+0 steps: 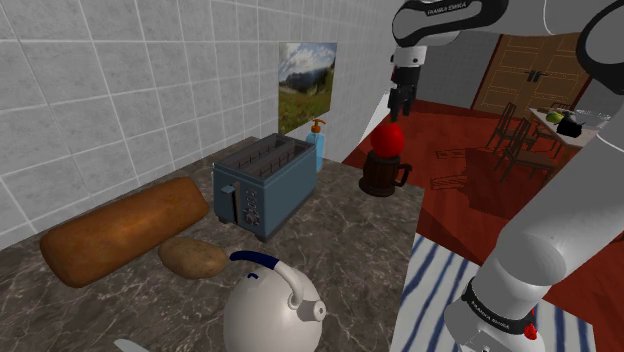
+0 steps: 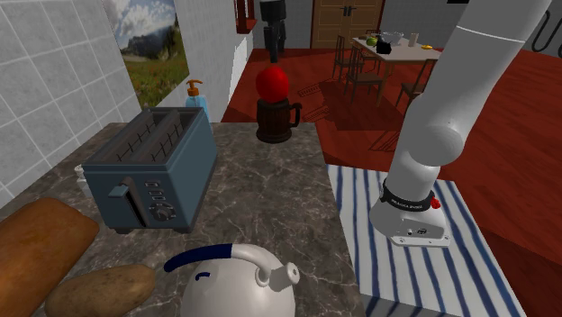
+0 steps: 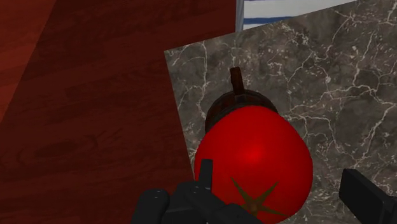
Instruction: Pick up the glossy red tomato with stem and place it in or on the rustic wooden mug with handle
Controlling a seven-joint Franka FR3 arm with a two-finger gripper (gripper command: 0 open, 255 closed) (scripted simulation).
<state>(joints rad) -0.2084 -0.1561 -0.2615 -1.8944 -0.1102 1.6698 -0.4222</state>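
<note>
The glossy red tomato rests on top of the dark wooden mug, which stands near the far corner of the marble counter. My black gripper hangs just above the tomato, open. In the wrist view the tomato, with its green stem star, lies between the fingers of my gripper. One finger is at its edge, and the other stands clear of it. Below the tomato show the mug's rim and handle.
A blue toaster stands mid-counter with a soap dispenser behind it. A bread loaf, a potato and a white kettle lie nearer the camera. The counter edge drops to red wooden floor just beyond the mug.
</note>
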